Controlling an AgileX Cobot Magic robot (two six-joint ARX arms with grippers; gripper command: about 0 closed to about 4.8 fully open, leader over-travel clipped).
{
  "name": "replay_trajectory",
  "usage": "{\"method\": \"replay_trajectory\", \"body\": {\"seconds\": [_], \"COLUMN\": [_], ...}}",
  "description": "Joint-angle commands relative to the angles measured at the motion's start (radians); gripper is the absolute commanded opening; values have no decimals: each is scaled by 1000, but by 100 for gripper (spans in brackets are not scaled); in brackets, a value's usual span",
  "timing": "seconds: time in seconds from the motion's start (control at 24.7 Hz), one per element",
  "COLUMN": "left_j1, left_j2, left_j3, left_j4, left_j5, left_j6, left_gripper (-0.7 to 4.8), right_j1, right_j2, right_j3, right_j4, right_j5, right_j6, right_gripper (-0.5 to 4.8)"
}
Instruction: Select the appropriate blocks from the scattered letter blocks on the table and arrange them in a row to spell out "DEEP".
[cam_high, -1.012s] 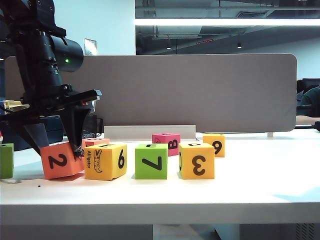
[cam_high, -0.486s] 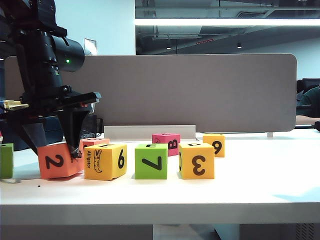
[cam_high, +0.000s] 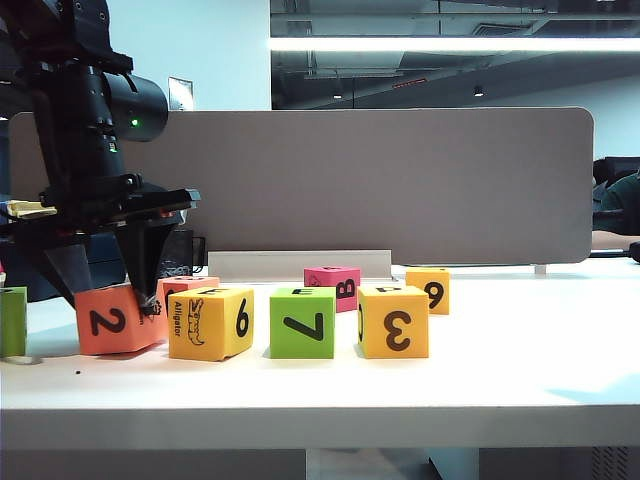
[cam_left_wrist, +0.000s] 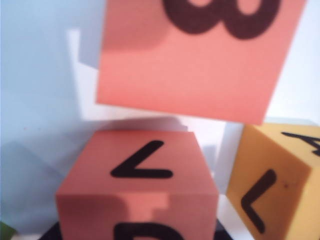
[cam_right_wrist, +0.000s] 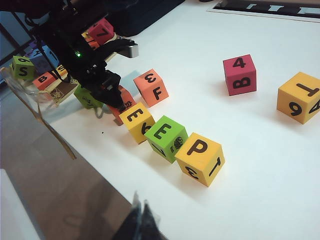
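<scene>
Four blocks stand in a row on the table (cam_high: 520, 380): coral "2" (cam_high: 115, 320), yellow alligator "6" (cam_high: 210, 322), green "7" (cam_high: 303, 322) and yellow "3" (cam_high: 393, 321). My left gripper (cam_high: 108, 303) comes down from above and is shut on the coral block, one finger on each side. In the left wrist view the gripper (cam_left_wrist: 137, 232) holds this coral block (cam_left_wrist: 137, 195) beside the yellow block (cam_left_wrist: 270, 185). The right wrist view reads yellow E (cam_right_wrist: 137, 120), green E (cam_right_wrist: 165, 135) and yellow P (cam_right_wrist: 200, 157). My right gripper (cam_right_wrist: 140, 216) hangs shut over the table's front edge.
A coral F cube (cam_right_wrist: 151, 87) lies just behind the row. A pink B cube (cam_high: 335, 285) and a yellow "9" cube (cam_high: 428, 290) sit farther back. At the far left are a green cube (cam_high: 12, 320) and a container of spare blocks (cam_right_wrist: 40, 80).
The coral "2" block in my left gripper has gone from tilted to nearly level and shifted slightly left. The other blocks and the right arm have not moved.
</scene>
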Motion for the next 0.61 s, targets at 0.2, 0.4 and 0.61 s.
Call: {"method": "replay_trajectory", "body": {"seconds": [0.2, 0.4, 0.61], "left_j1": [0, 0, 1], "left_j2": [-6, -6, -6], "left_j3": [2, 2, 2], "left_j4": [11, 25, 32], "left_j5": [11, 11, -1], "left_j6": [-1, 15, 28], "left_gripper": [283, 282, 282], "right_j1": [0, 0, 0], "right_j2": [-1, -1, -1], "right_j3": [5, 5, 5], "right_j4": [8, 8, 8], "right_j5": [-4, -4, -5], "right_j6": [0, 0, 0], "right_gripper": [-1, -1, -1]}}
